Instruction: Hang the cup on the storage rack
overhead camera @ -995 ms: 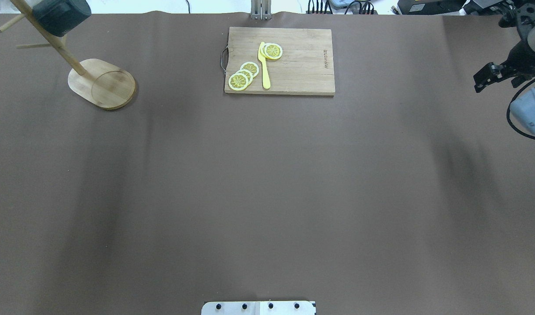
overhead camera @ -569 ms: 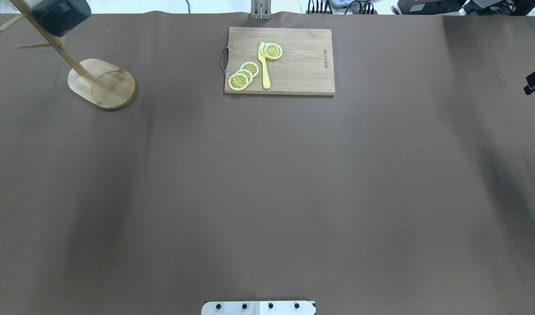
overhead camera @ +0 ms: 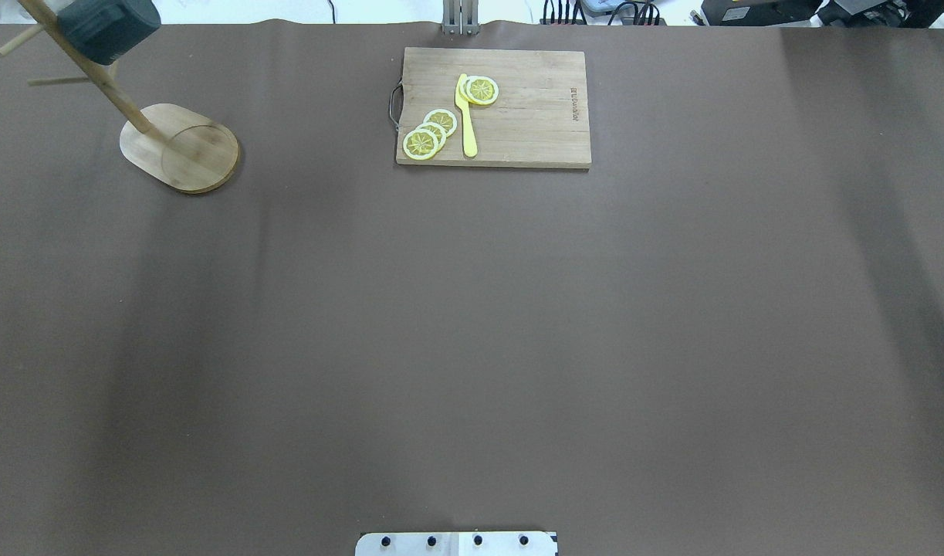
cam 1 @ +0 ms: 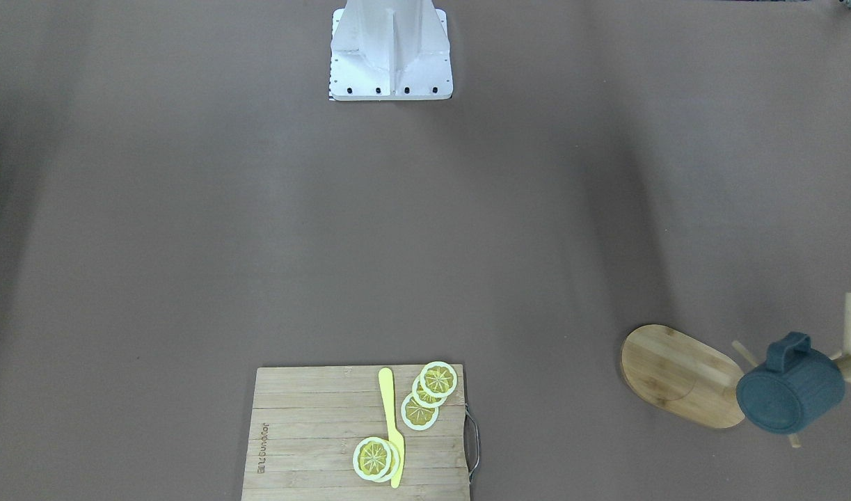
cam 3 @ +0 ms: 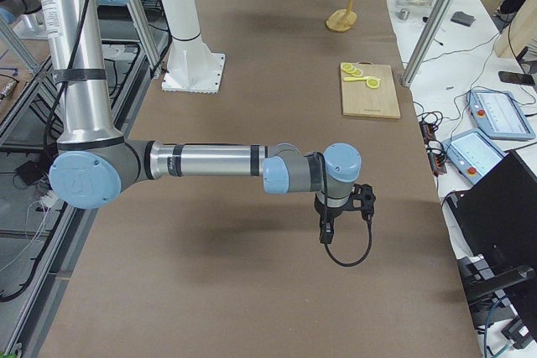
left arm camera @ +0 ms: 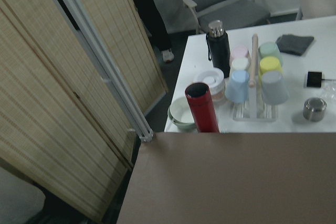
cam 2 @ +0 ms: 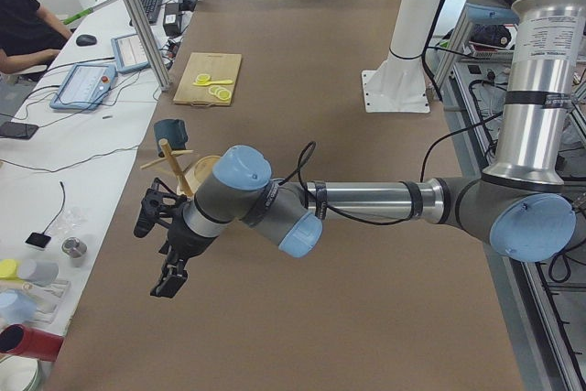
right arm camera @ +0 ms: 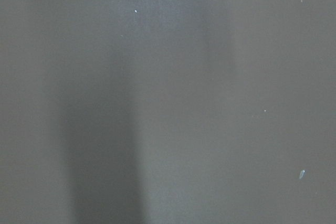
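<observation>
Cup (cam 1: 790, 393) hangs on the storage rack (cam 1: 679, 376) among its pegs, its inside hidden from you. Well apart from the rack, the cutting board (cam 1: 314, 431) carries lemon slices (cam 1: 420, 412), a yellow knife (cam 1: 392, 424) and an unreadable stamp. Left gripper (cam 2: 169, 281): spread open. Right gripper (cam 3: 326, 236): spread or pressed together, you cannot tell.

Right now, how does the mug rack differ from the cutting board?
The storage rack has an oval base with an upright pegged post; the cutting board is a flat rectangle. The rack holds the cup up off the table; the board holds lemon slices and a yellow knife. Both are light wood.
</observation>
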Action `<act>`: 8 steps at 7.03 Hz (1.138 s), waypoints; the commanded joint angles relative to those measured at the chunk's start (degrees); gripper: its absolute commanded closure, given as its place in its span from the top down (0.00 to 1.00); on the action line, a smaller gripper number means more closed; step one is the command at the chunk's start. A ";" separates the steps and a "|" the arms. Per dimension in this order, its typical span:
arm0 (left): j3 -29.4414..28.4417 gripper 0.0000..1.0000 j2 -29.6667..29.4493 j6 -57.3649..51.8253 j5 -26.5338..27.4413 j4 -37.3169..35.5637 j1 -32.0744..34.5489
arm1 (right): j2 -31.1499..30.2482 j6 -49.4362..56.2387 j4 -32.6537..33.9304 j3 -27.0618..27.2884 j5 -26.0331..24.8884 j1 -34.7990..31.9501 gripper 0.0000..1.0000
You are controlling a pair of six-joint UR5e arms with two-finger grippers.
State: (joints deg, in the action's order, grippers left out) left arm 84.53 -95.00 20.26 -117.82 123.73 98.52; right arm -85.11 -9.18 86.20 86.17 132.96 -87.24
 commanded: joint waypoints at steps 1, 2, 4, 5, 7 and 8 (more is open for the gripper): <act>0.19 0.99 -0.89 0.04 -13.60 -11.10 -2.26 | -1.98 -0.66 0.11 -0.39 0.19 -0.30 1.00; 1.85 0.99 1.29 0.30 -14.70 -11.23 -5.59 | -2.34 -0.93 0.20 -0.56 0.45 -0.30 1.00; 8.34 0.99 6.91 3.44 -14.80 -11.32 -11.75 | -2.43 -1.02 0.63 -0.30 0.90 -0.30 1.00; 10.55 0.99 9.46 4.51 -14.80 -11.32 -13.17 | -2.43 -1.37 0.81 -0.21 0.90 -0.30 1.00; 11.01 0.99 10.97 4.09 -14.63 -11.32 -13.53 | -2.52 -1.37 0.64 0.14 0.90 -0.30 1.00; 10.49 0.99 10.89 3.74 -14.45 -11.32 -13.62 | -2.26 -1.37 0.73 0.31 0.81 -0.30 1.00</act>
State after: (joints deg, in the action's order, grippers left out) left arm 95.22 -84.52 24.30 -132.48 112.42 85.16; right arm -87.53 -10.53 86.88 86.22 133.82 -87.54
